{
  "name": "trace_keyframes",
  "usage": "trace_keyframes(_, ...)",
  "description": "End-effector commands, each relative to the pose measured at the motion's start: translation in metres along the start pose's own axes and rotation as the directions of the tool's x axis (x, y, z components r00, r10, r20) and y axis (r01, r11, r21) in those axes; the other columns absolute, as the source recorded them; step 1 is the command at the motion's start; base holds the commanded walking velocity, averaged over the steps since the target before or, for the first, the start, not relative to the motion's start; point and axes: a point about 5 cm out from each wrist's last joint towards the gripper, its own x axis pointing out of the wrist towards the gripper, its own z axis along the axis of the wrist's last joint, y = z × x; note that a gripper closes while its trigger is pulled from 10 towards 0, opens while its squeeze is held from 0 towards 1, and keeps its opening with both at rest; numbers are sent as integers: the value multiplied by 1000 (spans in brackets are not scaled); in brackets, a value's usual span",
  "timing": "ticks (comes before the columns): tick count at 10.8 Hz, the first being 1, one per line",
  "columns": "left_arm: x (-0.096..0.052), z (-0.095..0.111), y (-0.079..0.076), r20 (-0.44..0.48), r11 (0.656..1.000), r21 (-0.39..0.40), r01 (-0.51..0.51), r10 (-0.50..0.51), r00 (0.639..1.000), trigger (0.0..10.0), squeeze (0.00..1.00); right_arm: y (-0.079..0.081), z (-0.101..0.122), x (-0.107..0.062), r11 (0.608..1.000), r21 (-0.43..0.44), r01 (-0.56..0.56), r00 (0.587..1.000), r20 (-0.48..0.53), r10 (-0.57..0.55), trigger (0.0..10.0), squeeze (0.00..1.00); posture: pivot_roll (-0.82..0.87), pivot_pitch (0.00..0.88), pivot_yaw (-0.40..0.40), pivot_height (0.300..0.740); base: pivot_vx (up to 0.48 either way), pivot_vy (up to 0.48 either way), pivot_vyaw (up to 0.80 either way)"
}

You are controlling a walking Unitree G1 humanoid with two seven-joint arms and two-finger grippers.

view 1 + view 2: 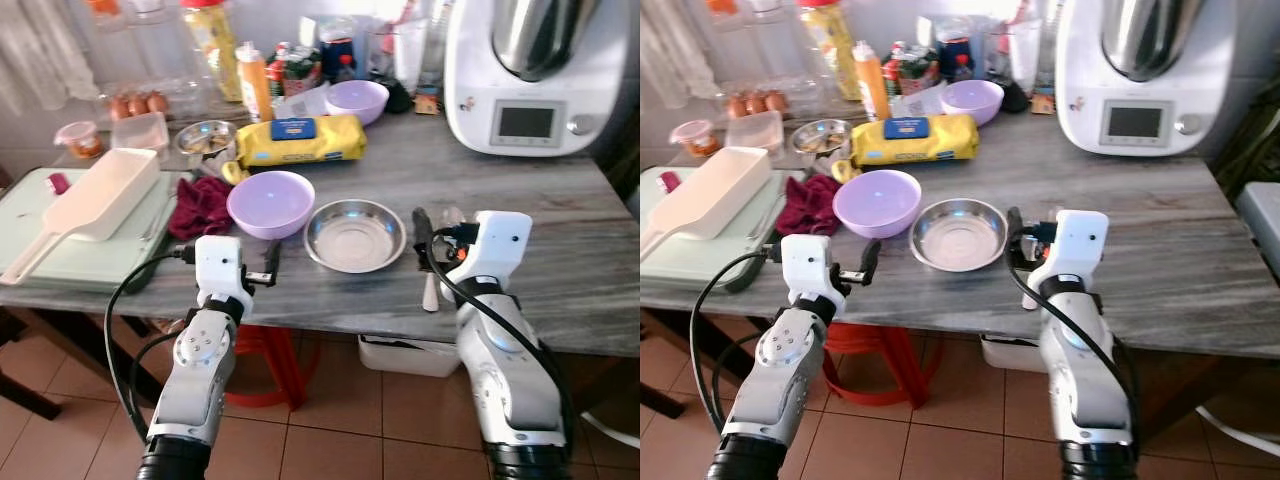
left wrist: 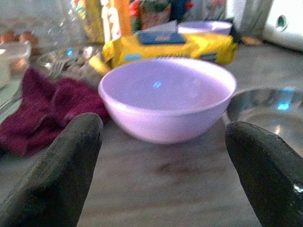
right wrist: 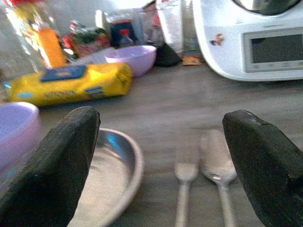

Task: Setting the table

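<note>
The setting looks partly laid: a steel plate sits near the front edge of the grey table, with a purple bowl touching it on the left and a fork and spoon side by side just to its right. Both utensils lie with handles toward the near edge and heads pointing away, long axes running near to far. The right gripper hovers over them, fingers spread wide and empty; the left gripper, equally open and empty, faces the purple bowl. Clutter at the back probably still needs sorting.
</note>
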Motion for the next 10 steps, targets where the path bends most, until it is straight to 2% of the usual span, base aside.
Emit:
trace_keyframes(1, -3, -2, -1, -18, 1000, 9, 4, -4, 1000, 10000, 0, 0, 1, 2, 1000, 16, 9, 1000, 0, -9, 10000, 0, -52, 41, 83, 740, 0, 0, 0)
trace_keyframes(2, -5, -2, -3, -14, 1000, 21, 15, -15, 1000, 10000, 0, -2, 0, 3, 1000, -13, 20, 1000, 0, -20, 10000, 0, -50, 44, 86, 740, 0, 0, 0)
trace_keyframes(4, -3, -3, 3, -25, 1000, 22, -13, 14, 1000, 10000, 0, -2, -2, 5, 1000, 20, 22, 1000, -15, -21, 10000, 0, -47, 49, 88, 740, 0, 0, 0)
trace_keyframes(5, -2, -1, 5, -28, 1000, 24, -12, 13, 1000, 10000, 0, -3, -2, 5, 999, -19, 42, 999, -7, -42, 10000, 0, -46, 52, 91, 740, -266, 0, 0)
trace_keyframes(7, -1, -1, 4, -34, 1000, 27, -7, 8, 999, 10000, 0, -3, -5, 5, 999, -31, 39, 999, -9, -39, 10000, 0, -48, 56, 93, 740, -276, 0, 0)
trace_keyframes(8, -1, -2, 3, -41, 1000, 29, -3, 5, 999, 10000, 0, -2, -3, 5, 998, -64, 22, 1000, 3, -22, 10000, 0, -52, 58, 95, 740, -304, 0, 0)
trace_keyframes(10, 0, -1, 3, -40, 1000, 24, -7, 8, 999, 10000, 0, 0, -1, 6, 998, -59, 10, 1000, 19, -9, 10000, 0, -56, 61, 97, 740, -321, 0, 0)
